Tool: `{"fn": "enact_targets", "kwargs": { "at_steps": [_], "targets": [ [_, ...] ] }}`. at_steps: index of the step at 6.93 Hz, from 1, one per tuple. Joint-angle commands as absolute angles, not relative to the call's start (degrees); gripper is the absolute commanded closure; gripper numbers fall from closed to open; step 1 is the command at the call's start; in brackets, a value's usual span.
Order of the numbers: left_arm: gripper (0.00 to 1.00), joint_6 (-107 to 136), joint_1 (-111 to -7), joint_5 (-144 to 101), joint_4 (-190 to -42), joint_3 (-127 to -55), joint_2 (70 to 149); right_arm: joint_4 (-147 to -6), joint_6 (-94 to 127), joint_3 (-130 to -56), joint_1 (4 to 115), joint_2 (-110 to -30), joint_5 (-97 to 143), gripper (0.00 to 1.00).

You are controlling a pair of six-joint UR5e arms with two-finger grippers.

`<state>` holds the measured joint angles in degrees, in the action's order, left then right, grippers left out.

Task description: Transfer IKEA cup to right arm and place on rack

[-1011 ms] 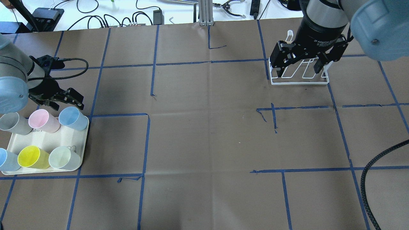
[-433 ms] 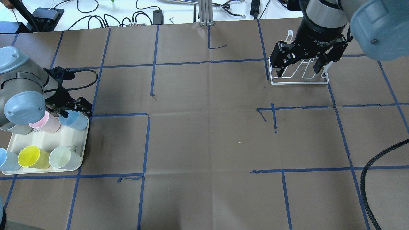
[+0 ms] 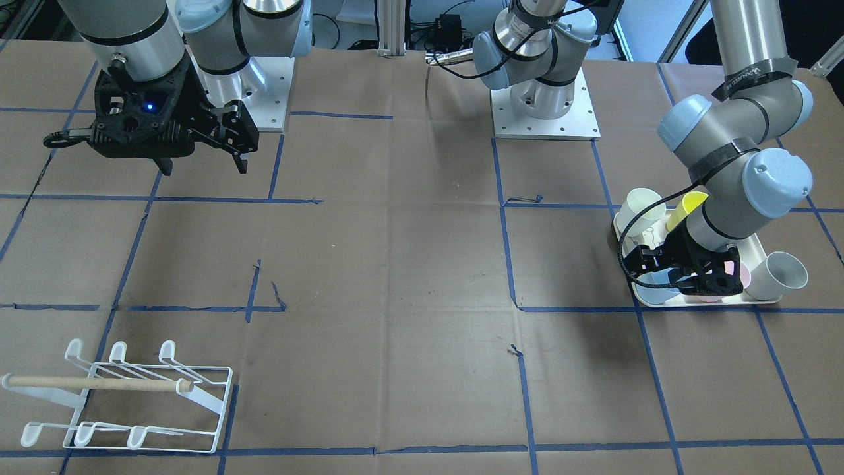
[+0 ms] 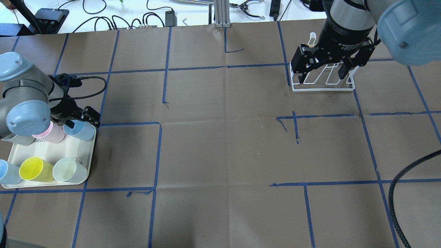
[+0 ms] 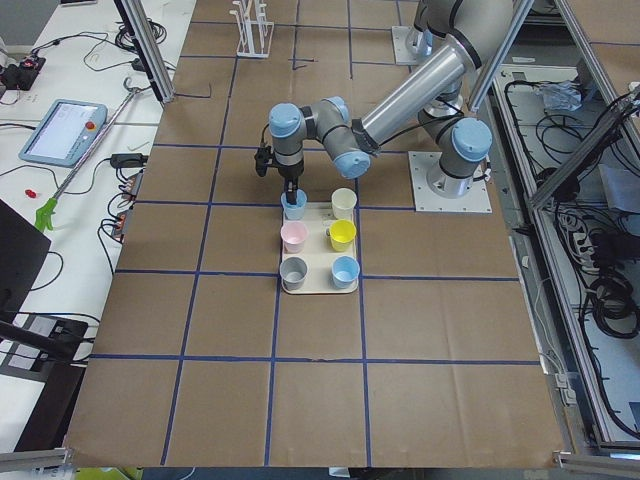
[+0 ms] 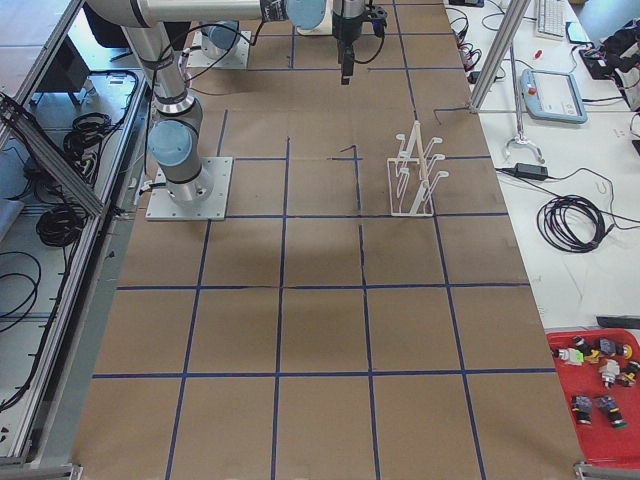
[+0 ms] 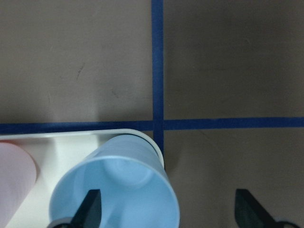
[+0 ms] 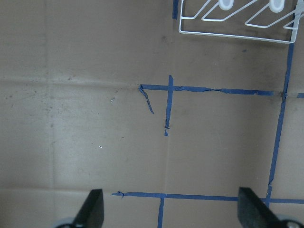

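The light blue IKEA cup point(image 4: 82, 132) stands upright at the far right corner of the cream tray point(image 4: 69, 151). My left gripper point(image 4: 81, 120) is open and low over it. In the left wrist view one finger point(image 7: 90, 206) is inside the blue cup point(image 7: 118, 190) and the other finger point(image 7: 247, 206) is outside, over the paper. My right gripper point(image 4: 322, 74) is open and empty, held high. The white wire rack point(image 4: 324, 84) with its wooden dowel stands on the table point(image 3: 132, 396), and its edge shows in the right wrist view point(image 8: 237, 23).
The tray also holds a pink cup point(image 4: 55, 134), a yellow cup point(image 4: 34, 168), a pale green cup point(image 4: 69, 170), another blue cup point(image 4: 7, 172) and a grey cup mostly hidden under my left arm. Blue tape lines cross the brown paper. A black cable point(image 4: 396, 193) lies at the right.
My left arm has come down lower over the tray, so its gripper now straddles the blue cup's wall. The right arm has not moved.
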<state>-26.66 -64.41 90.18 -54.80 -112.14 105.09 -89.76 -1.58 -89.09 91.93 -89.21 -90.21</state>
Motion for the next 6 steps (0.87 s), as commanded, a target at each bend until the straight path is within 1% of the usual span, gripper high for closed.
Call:
{"fn": "enact_targets", "kwargs": {
  "at_steps": [1, 2, 5, 6],
  "targets": [
    [0.95, -26.5, -64.4, 90.4, -55.5, -111.7, 105.0, -89.8, -1.6, -89.1, 91.9, -89.2, -90.3, 0.0],
    [1.0, -26.5, -64.2, 90.4, -56.2, -111.4, 104.3, -89.8, -1.6, -89.1, 91.9, -89.2, -90.3, 0.0],
    [1.0, -25.9, -64.1, 90.4, -58.2, -111.1, 103.4, -89.9, -1.6, -89.1, 91.9, -89.2, -90.2, 0.0],
    [1.0, -25.9, -64.2, 90.5, -59.1, -110.0, 102.0, -90.0, -1.5, -89.1, 91.9, -89.2, -89.8, 0.0]
  ]
}}
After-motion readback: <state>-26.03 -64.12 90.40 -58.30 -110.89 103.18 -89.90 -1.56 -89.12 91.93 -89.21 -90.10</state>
